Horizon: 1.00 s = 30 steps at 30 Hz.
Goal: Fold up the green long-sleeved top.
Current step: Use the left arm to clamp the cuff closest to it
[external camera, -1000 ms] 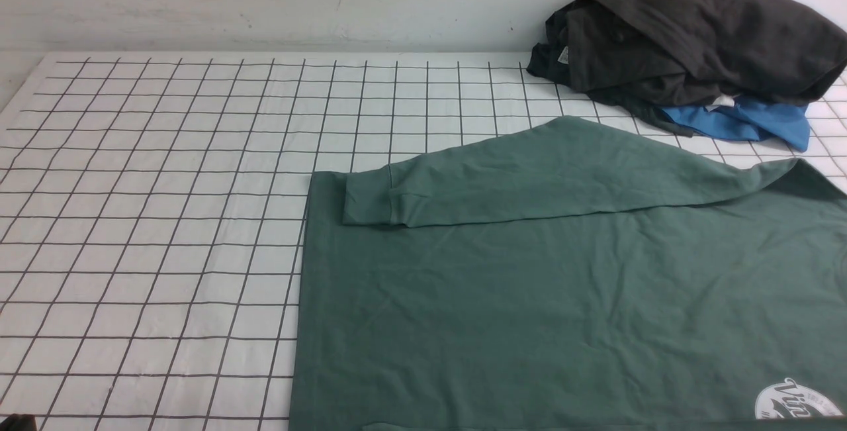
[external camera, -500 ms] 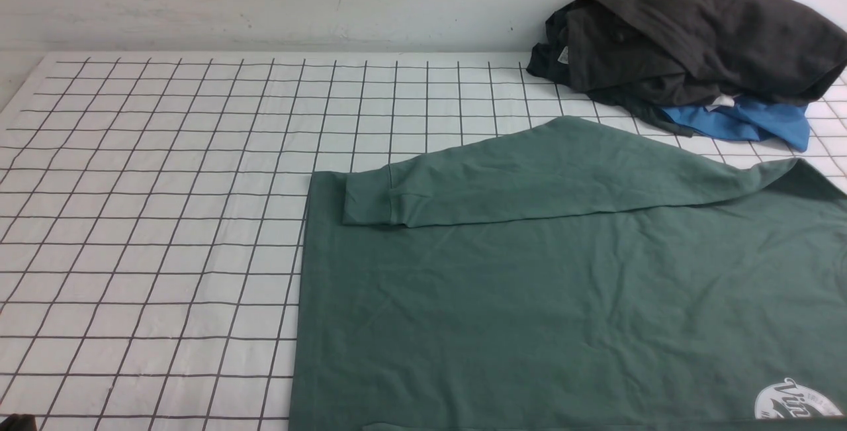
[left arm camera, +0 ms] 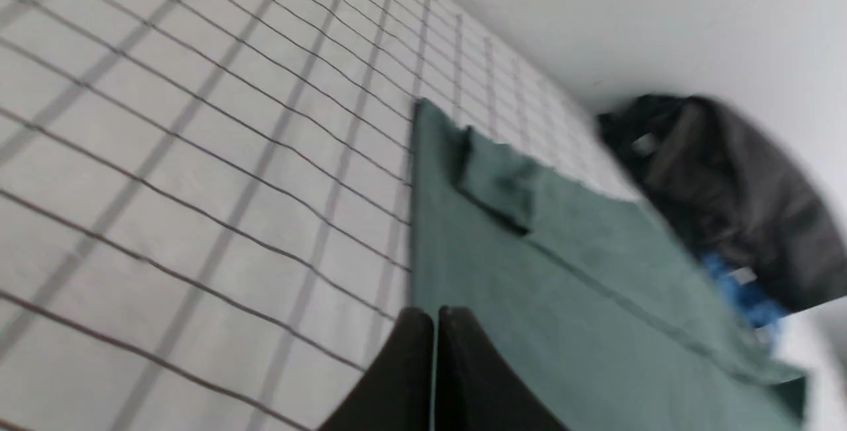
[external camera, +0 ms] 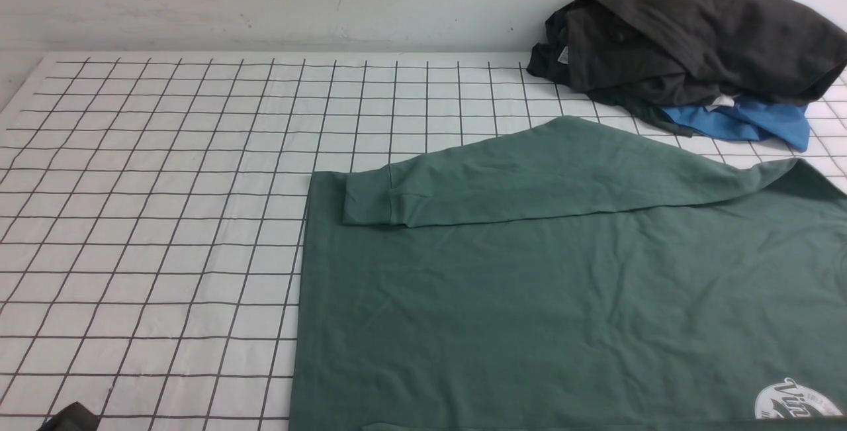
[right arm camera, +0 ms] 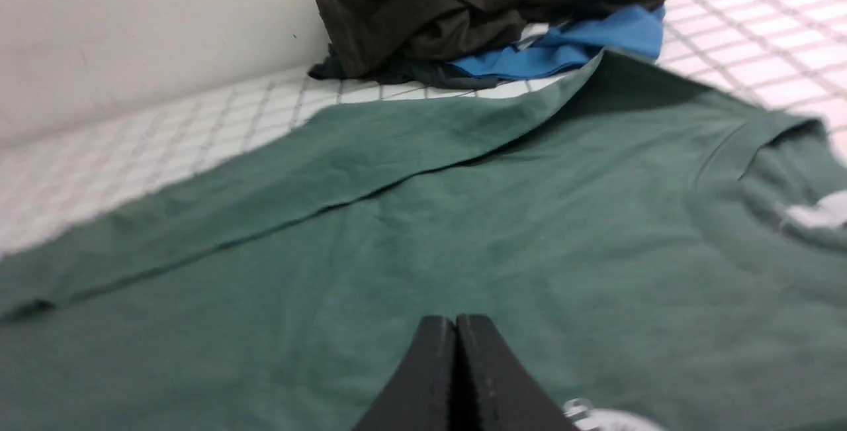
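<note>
A green long-sleeved top [external camera: 562,298] lies flat on the gridded table [external camera: 165,186], filling the lower right of the front frame, one sleeve [external camera: 529,179] folded across its upper edge. Dark clothes [external camera: 695,40] heaped over a blue garment [external camera: 741,123] occupy the upper right corner. The left gripper [left arm camera: 435,325] and the right gripper [right arm camera: 455,332] hover with their jaws together, holding nothing.

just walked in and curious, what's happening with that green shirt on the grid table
A two-armed robot is partway through folding a green long-sleeved top spread on the grid-patterned table. One sleeve is already folded across the body. Neither arm holds anything: the left gripper and right gripper both have their jaws closed, the right one above the top's body. A pile of dark clothes with a blue garment sits at the far right.
</note>
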Motion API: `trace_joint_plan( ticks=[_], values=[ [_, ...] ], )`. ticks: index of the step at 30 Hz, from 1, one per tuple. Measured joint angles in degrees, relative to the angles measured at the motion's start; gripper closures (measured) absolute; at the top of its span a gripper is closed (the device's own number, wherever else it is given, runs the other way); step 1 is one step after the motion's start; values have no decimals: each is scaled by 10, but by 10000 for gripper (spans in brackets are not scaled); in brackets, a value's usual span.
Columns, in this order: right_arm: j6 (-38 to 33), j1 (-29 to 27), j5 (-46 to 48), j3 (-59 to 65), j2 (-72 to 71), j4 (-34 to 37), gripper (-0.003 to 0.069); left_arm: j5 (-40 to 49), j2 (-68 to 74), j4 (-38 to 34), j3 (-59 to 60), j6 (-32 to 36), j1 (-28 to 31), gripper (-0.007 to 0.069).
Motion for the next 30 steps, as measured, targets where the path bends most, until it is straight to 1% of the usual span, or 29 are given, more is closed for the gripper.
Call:
trace_joint_plan(
  ticks=[2,3,5,6,7,8,9,10,11,13,17,18,19,20,21,22,23,25,30],
  values=[
    [42,0,1,0,0,86,673,-2,0,-71,0,-6,0,631],
    [50,0,1,1,0,105,673,-3,0,-77,0,-6,0,631],
    [94,0,1,1,0,225,673,-9,0,-126,0,0,0,631],
    [99,0,1,1,0,234,673,-10,0,-128,0,1,0,631],
    [114,0,-4,1,0,295,673,-17,0,-143,0,7,0,631],
    [119,0,-6,1,0,324,673,-19,0,-148,0,11,0,631],
    [119,0,-7,1,0,329,673,-20,0,-148,0,11,0,631],
    [120,0,-11,1,0,356,673,-23,0,-154,0,17,0,631],
    [119,0,-11,1,0,360,673,-25,0,-154,0,19,0,631],
    [111,0,-18,1,0,366,673,-27,0,-156,0,44,0,631],
    [90,0,-34,1,0,363,673,-10,0,-156,-24,145,0,631],
    [75,0,-38,1,0,358,673,-1,0,-156,-40,181,0,631],
    [75,0,-39,1,0,358,673,1,0,-156,-48,188,0,631],
    [57,0,-42,1,0,354,673,13,0,-155,-67,230,0,631],
    [16,0,-44,1,0,346,673,35,10,-148,-100,280,0,631],
    [11,0,-45,1,0,342,673,37,13,-148,-105,285,0,631],
    [-23,0,-45,-4,1,333,673,64,39,-130,-137,314,0,631],
    [-77,0,-46,-32,20,310,673,120,101,-73,-194,335,0,631],
    [-191,0,-34,-159,161,223,673,303,275,115,-351,344,0,631]
  ],
)
